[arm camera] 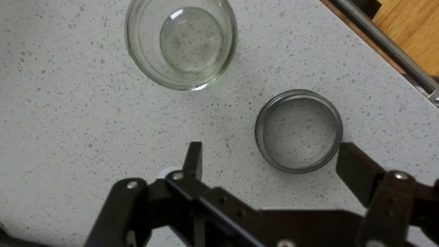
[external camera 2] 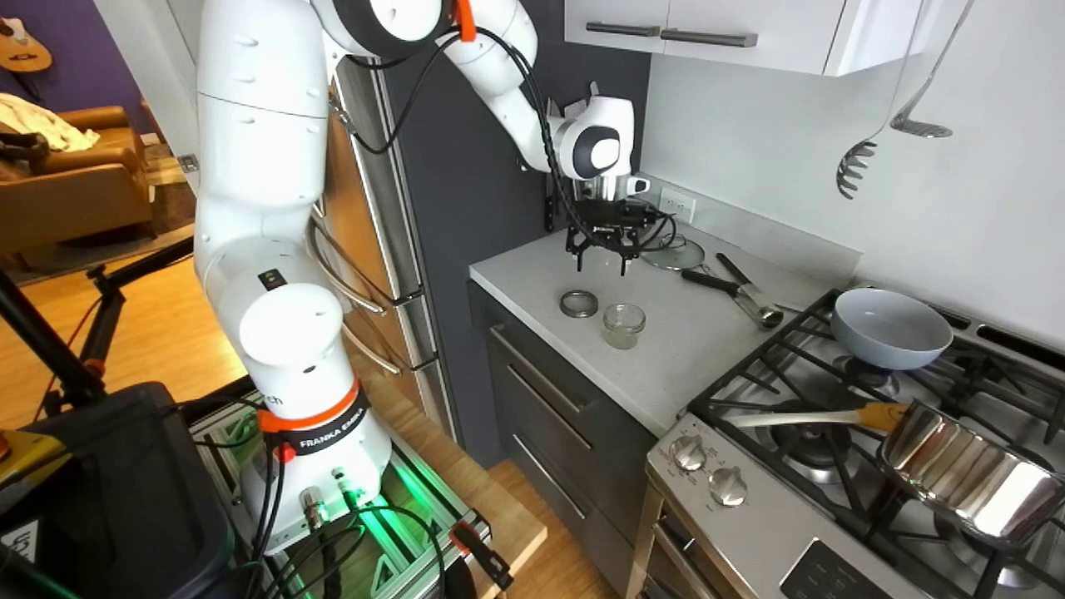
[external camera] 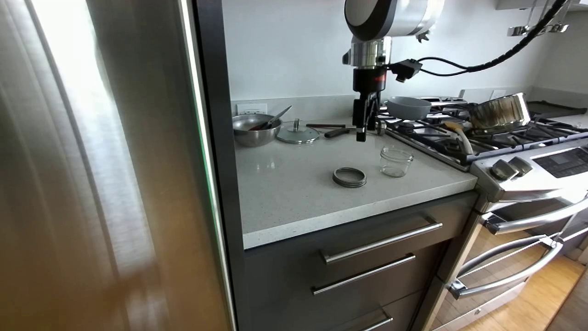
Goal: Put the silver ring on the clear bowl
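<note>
Claw point(external camera 2: 601, 269): jaws spread, empty. Silver jar band point(external camera: 350, 184) on tabletop point(external camera: 294, 193) below claw, glass jar point(arm camera: 181, 44) farther off. Looks like nothing done; pick, carry, seat left.

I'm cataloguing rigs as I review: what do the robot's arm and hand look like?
The rounded white arm carries black cables, an orange band and "FRANKA EMIKA" in white on a black stripe. The angular black hand has two blocky fingers and silver screws.
</note>
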`<state>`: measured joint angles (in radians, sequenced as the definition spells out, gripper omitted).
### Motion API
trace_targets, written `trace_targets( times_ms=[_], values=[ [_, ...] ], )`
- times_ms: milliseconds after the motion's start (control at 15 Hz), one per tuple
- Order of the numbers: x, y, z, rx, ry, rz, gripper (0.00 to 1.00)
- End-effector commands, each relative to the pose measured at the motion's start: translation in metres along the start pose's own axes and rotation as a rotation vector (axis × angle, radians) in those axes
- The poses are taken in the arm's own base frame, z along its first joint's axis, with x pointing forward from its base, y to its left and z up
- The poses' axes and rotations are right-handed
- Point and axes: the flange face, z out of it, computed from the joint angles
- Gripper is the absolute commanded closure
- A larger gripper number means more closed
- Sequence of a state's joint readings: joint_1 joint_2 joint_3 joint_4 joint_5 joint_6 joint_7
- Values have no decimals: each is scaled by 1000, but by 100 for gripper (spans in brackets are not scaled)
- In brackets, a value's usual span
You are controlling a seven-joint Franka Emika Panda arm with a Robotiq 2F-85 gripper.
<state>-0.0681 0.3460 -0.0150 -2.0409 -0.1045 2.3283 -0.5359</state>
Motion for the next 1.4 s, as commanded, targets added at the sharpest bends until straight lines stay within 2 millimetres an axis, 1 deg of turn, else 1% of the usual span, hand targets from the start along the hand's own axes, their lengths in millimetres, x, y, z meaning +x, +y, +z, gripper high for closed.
trace_targets(
  times_ms=[0, 467, 733, 933, 1067, 1133, 1200, 1267, 1333],
  values=[
    [18, 8, 24, 19, 3, -75, 0],
    [35, 19, 64, 40, -23, -148, 0],
    [43, 23, 80, 51, -31, -157, 0],
    [48, 22, 87, 54, -30, -164, 4],
    [52, 21, 90, 56, -29, -168, 15],
    [53, 21, 91, 57, -29, -169, 26],
    [54, 20, 92, 57, -29, -170, 28],
    [55, 21, 93, 57, -29, -171, 28],
    [56, 21, 93, 57, -28, -170, 35]
  ],
)
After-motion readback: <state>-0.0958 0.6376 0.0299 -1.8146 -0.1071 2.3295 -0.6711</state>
